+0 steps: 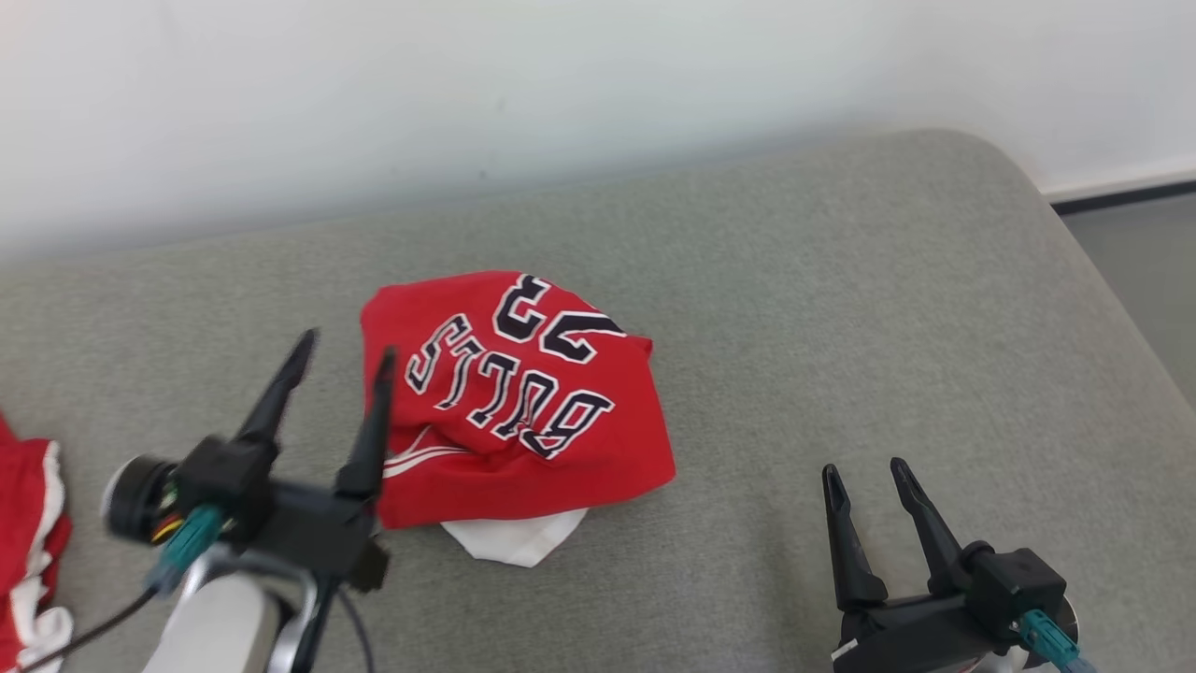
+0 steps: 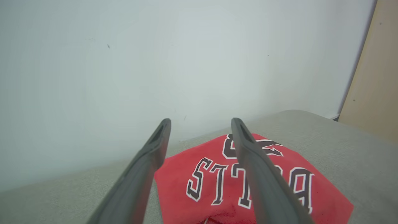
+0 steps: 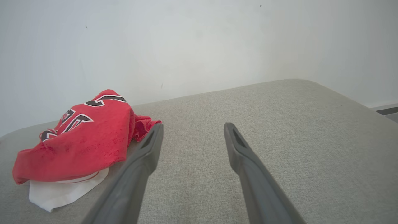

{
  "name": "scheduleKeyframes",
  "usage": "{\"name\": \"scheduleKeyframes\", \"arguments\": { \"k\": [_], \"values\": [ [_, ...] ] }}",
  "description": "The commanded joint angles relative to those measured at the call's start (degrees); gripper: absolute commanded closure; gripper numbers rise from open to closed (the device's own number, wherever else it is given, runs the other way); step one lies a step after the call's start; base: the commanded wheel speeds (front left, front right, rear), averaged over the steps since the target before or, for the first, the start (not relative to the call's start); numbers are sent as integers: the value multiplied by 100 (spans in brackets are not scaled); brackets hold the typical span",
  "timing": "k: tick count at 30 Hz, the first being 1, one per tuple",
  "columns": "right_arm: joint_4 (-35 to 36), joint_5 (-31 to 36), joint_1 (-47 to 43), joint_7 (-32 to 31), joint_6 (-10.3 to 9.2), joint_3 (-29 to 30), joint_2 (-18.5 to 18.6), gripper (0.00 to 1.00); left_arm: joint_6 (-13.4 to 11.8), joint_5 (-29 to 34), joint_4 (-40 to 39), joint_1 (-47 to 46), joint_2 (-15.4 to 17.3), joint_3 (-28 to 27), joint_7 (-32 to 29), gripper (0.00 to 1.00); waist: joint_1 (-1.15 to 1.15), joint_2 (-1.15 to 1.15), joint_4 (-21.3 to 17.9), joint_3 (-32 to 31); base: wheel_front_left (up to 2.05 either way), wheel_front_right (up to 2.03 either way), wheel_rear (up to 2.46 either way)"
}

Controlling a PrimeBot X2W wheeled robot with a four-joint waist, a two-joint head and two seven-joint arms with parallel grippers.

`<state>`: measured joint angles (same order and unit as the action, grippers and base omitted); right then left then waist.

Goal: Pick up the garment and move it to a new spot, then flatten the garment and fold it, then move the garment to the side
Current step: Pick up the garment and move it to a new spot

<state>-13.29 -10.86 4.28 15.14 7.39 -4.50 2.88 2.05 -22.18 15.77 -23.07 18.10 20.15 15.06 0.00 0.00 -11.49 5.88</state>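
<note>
The first step looks to be in hand, with the pick-up not yet made. The garment point(image 1: 523, 402), a red jersey with dark, white-edged lettering, lies bunched in a loose heap at the centre of the head view on the grey cushion point(image 1: 841, 308). A white layer point(image 1: 514, 544) pokes out from under its lower edge. The left gripper point(image 1: 348, 346) hovers at the lower left of that view, just beside the heap's left edge, its two fingers spread wide with nothing between them. In the left wrist view the fingers point out over the lettering; whether a tip touches the cloth I cannot tell. The right gripper point(image 1: 864, 468) sits at the lower right, well apart from the garment, fingers also parted and empty over bare cushion. As I judge it, the next move calls for the left gripper to drop onto a raised fold near the heap's edge and pinch through both the red and the white layers, so the heap lifts as one piece. The right gripper would likely have to cross to the heap's lower right corner to share the load. A red-and-white cloth point(image 1: 28, 523) lies at the far left edge of the head view, near the left arm, and could be dragged along. The pale wall point(image 1: 561, 84) runs close behind the cushion's upper edge, and the floor point(image 1: 1140, 271) drops away past its rounded upper right corner.
</note>
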Motion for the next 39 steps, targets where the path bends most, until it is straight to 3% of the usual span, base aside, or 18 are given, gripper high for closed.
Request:
{"name": "scheduleKeyframes", "arguments": {
  "k": [1,8,15,25,39],
  "values": [
    [27,42,-91,2,20,-4,-1,0,3,95,-66,148,10,-60,16,0,0,0,146,-139,0,0,0],
    [59,83,-203,2,20,45,-1,0,110,552,-648,1193,-182,-1238,17,0,0,0,350,-325,0,0,0],
    [34,138,-288,2,20,79,-2,0,232,1042,-825,1967,-727,-2107,17,0,0,0,457,-412,0,0,0],
    [-65,203,-315,2,20,91,0,0,447,1469,-772,2403,-1184,-2612,17,0,0,0,555,-432,0,0,0],
    [-89,230,-328,2,20,14,-1,0,538,1443,-840,2536,-1189,-2731,17,0,0,0,590,-395,0,0,0]
  ]
}}
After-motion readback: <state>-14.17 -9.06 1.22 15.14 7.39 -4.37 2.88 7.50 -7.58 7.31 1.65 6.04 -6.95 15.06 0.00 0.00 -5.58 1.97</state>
